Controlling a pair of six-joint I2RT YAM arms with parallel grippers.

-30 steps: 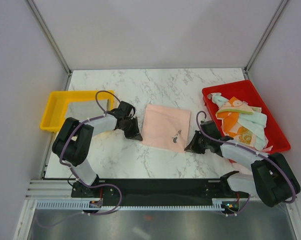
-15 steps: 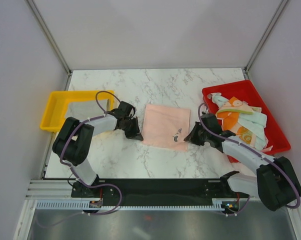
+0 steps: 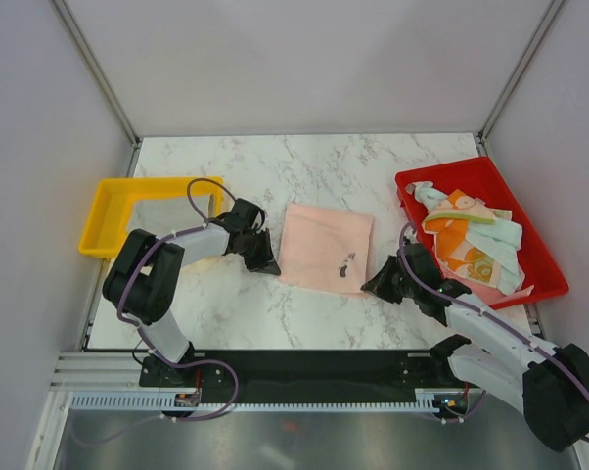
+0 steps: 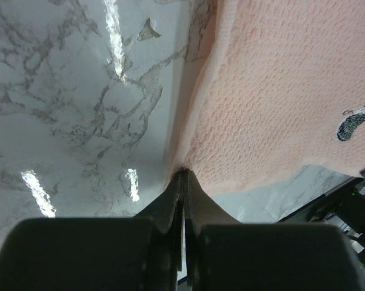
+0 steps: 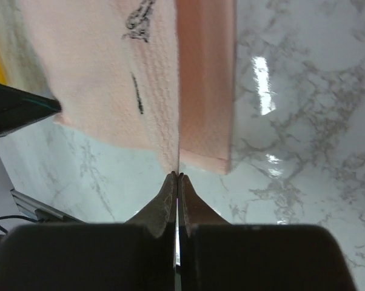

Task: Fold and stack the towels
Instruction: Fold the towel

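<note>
A pale pink towel [image 3: 324, 248] with a small dark print lies folded on the marble table, between the two arms. My left gripper [image 3: 271, 267] is shut at the towel's near left corner; in the left wrist view its tips [image 4: 184, 174] pinch the puckered corner of the pink cloth [image 4: 279, 97]. My right gripper [image 3: 369, 287] is shut at the near right corner; in the right wrist view its tips [image 5: 178, 175] nip the edge of the upper pink layer [image 5: 103, 79]. Several more towels [image 3: 471, 240], orange-printed, mint and whitish, lie heaped in the red tray [image 3: 547, 266].
A yellow tray [image 3: 101, 211] sits at the left edge of the table, behind the left arm. The red tray stands at the right edge, beside the right arm. Grey walls enclose the table on three sides.
The right gripper rose at the towel's near right corner and moved towards the far edge, then drew back a little towards the near edge, and its arm swung rightward. The left arm and towel stayed put.
</note>
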